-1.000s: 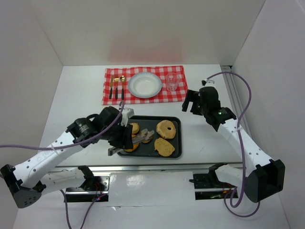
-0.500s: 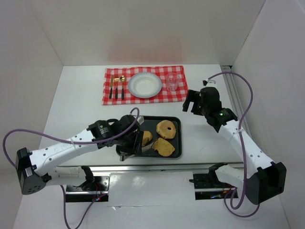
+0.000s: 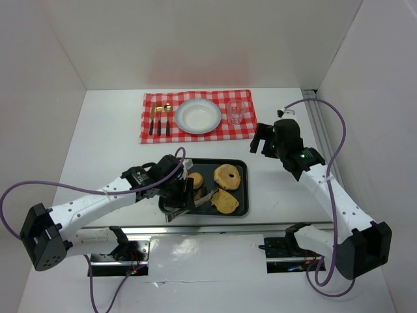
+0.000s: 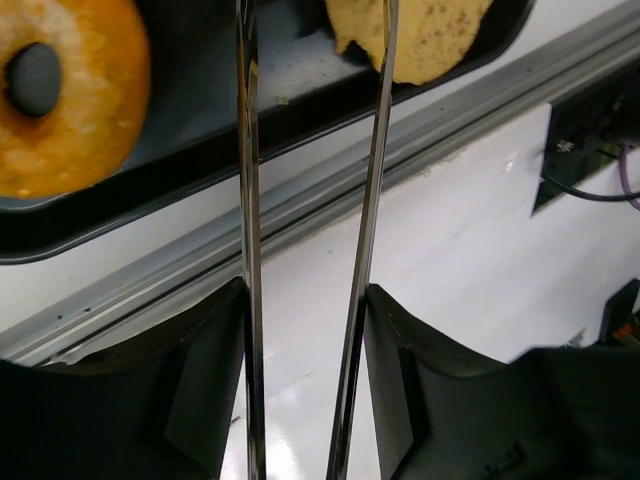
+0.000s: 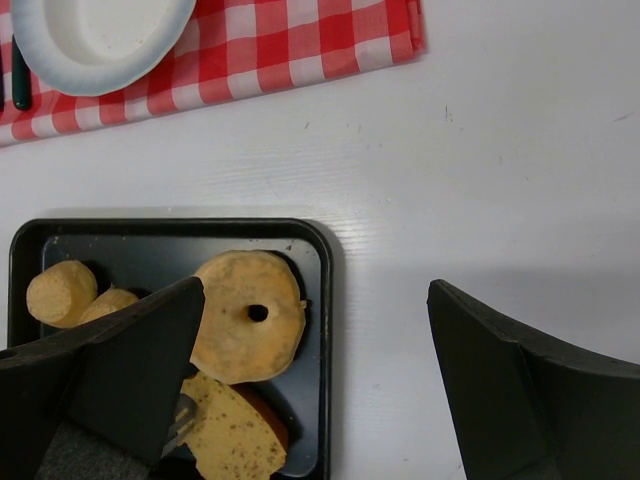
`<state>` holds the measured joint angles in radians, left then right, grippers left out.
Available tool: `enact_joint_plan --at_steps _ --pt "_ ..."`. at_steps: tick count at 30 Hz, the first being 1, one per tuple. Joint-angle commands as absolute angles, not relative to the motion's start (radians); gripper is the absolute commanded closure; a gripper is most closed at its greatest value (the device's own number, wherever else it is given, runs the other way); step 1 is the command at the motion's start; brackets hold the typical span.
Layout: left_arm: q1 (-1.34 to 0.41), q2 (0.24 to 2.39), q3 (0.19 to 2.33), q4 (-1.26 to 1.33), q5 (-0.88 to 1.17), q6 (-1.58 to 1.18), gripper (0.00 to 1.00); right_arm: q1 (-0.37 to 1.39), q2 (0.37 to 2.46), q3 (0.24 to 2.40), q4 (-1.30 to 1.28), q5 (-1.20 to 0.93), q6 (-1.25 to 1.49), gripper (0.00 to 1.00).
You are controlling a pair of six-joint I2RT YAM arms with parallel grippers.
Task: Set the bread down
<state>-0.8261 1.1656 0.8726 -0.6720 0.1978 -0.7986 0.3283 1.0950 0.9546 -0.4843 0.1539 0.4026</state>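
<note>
Here's the left gripper [image 4: 305, 300], low over the near rim of the tray [image 4: 150, 205], jaws clamped on a pair of tongs [image 4: 247, 180]. The two blades run straight ahead of the jaws with a clear gap between them, so the tongs aren't squeezed. The blade tips run off the top of the wrist view, so I can't tell if anything is pinched out there.

All the bread sits in the tray. The flat slice [image 4: 430, 35] lies ahead and slightly right, its edge poking in between the blades. The bagel [image 4: 75, 95] is ahead-left, outside the left blade, and the small rolls [image 3: 195, 180] sit close by the gripper. The right gripper [image 3: 263, 143] hangs over the bare surface [image 3: 111, 143], jaws wide apart, holding nothing.

This looks like the pick-up, and the slice seems the likeliest target. The plate [image 3: 198, 117] on the checked cloth [image 3: 244, 130], well beyond the tray, looks like the destination. The best move is to slide the blades further around the slice before squeezing, then close gently because it's thin and may crumble. It should also lift level and clear of the tray rim.
</note>
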Motion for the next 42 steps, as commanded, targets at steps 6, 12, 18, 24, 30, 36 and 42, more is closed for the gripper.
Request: enact_joint_plan --at_steps 6,12,18,24,30,36,42 --pt "-0.83 1.146 0.882 -0.613 0.305 -0.778 0.43 0.324 1.078 1.0 -0.502 0.17 0.399 0.0" --pt "-0.83 1.183 0.882 -0.595 0.327 -0.769 0.44 0.324 1.088 1.0 -0.502 0.161 0.399 0.0" --pt "-0.83 1.183 0.923 -0.621 0.31 -0.735 0.63 0.324 1.088 0.991 -0.502 0.161 0.399 0.0" --pt "-0.808 1.135 1.055 -0.767 0.264 -0.678 0.88 0.324 1.088 0.991 -0.492 0.161 0.399 0.0" --pt "-0.686 1.133 1.281 -0.919 0.198 -0.595 1.0 0.324 1.109 1.011 -0.492 0.173 0.377 0.0" --pt "-0.507 1.167 1.32 -0.743 0.014 -0.679 1.0 0.324 1.109 1.006 -0.468 0.216 0.368 0.0" --pt "-0.361 1.333 1.299 -0.434 0.005 -0.758 1.0 0.324 1.121 0.985 -0.436 0.216 0.368 0.0"
